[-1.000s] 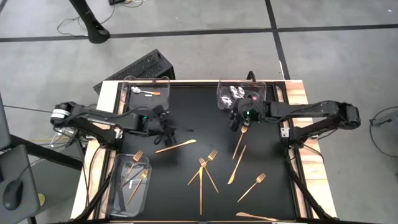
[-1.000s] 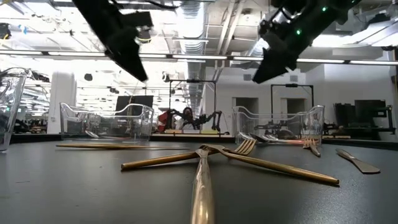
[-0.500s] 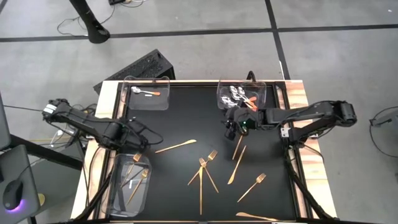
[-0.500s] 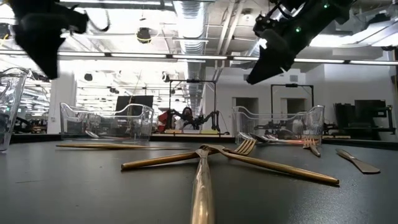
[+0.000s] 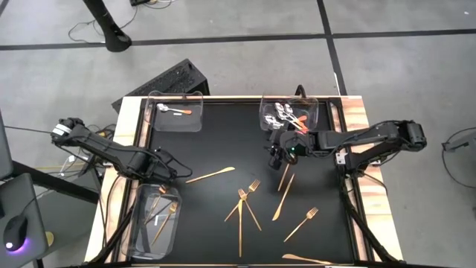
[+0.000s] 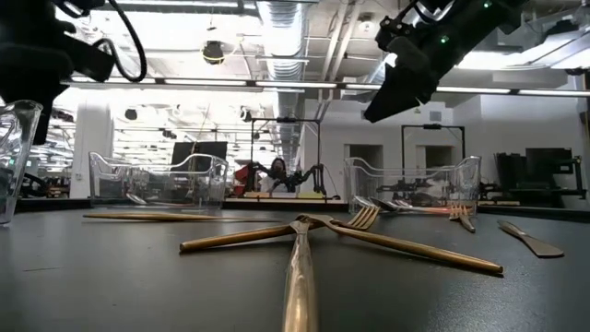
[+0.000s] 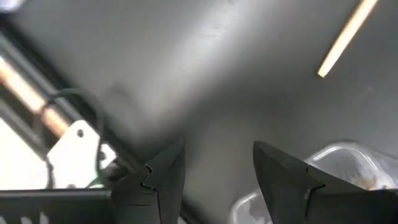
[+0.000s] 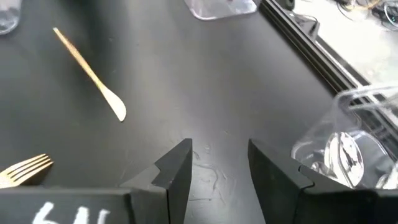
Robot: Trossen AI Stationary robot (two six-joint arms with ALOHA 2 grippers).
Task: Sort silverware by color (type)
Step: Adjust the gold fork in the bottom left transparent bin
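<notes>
Gold forks (image 5: 244, 207) and slim knives (image 5: 210, 176) lie scattered on the black table (image 5: 223, 141), some close to the tools. Just beyond the right gripper (image 5: 277, 155), whose fingers stand apart and empty, a clear tray (image 5: 288, 113) holds silver spoons (image 5: 283, 112). Beside the left gripper (image 5: 166, 174), also parted and empty, another tray (image 5: 155, 222) holds forks.
</notes>
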